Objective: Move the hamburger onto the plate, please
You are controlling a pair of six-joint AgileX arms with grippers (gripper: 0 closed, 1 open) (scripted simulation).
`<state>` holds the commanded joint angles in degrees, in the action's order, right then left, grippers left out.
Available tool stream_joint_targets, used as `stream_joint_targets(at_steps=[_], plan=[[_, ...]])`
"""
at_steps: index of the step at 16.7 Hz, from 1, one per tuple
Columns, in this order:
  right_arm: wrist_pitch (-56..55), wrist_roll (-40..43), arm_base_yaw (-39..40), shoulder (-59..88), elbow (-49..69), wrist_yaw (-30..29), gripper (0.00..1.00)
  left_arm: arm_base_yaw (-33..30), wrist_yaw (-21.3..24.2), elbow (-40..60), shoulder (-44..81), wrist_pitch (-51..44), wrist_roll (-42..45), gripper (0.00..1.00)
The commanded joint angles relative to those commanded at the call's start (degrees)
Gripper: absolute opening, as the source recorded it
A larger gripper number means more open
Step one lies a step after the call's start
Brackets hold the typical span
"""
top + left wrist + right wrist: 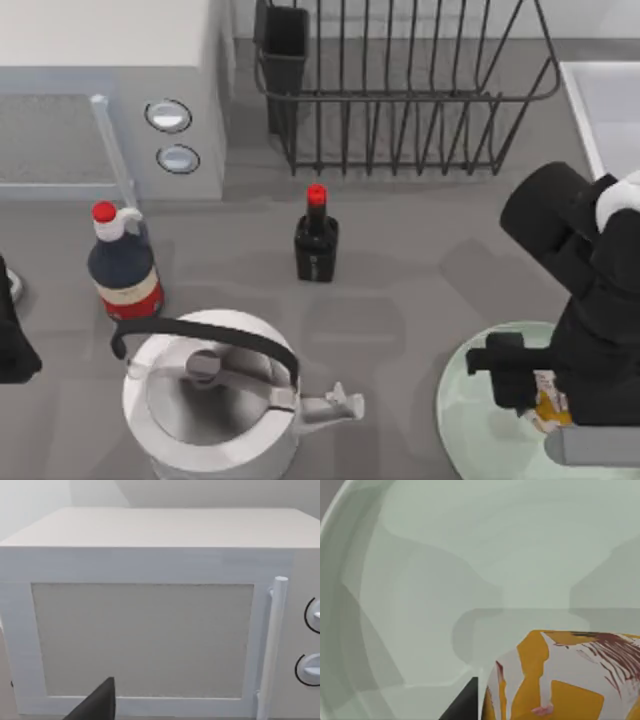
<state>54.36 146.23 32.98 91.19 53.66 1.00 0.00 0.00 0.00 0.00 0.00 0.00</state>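
The hamburger [560, 680], a small whitish lump wrapped in orange-yellow patches, sits low over the large, smooth, pale mint-green plate [475, 420], under the right gripper [545, 395]. Whether the fingers grip it I cannot tell. Going left to right: the left arm [12, 340] idles at the table's left edge. A release while tilted could roll it rimward.

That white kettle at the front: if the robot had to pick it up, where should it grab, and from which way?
Probably by the dark handle arching over the white kettle. It stands clear above the lid, a slim bar that two fingers could close around. Coming straight down from above looks best, since the body is round, smooth and wide, and the spout juts toward the top view's right.
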Motion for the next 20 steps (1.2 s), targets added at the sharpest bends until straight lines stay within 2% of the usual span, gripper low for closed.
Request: stream_joint_targets(at_steps=[6, 19, 20], plan=[[-2.96, 0.09, 0.02, 1.20, -1.91, -0.09, 0.00, 0.00, 0.00, 0.00, 0.00, 0.00, 0.00, 1.00], [-2.96, 0.09, 0.02, 1.20, -1.91, -0.09, 0.98, 0.00, 0.00, 0.00, 0.00, 0.00, 0.00, 1.00], [-2.96, 0.09, 0.02, 1.20, -1.91, -0.09, 1.00, 0.00, 0.00, 0.00, 0.00, 0.00, 0.00, 1.00]])
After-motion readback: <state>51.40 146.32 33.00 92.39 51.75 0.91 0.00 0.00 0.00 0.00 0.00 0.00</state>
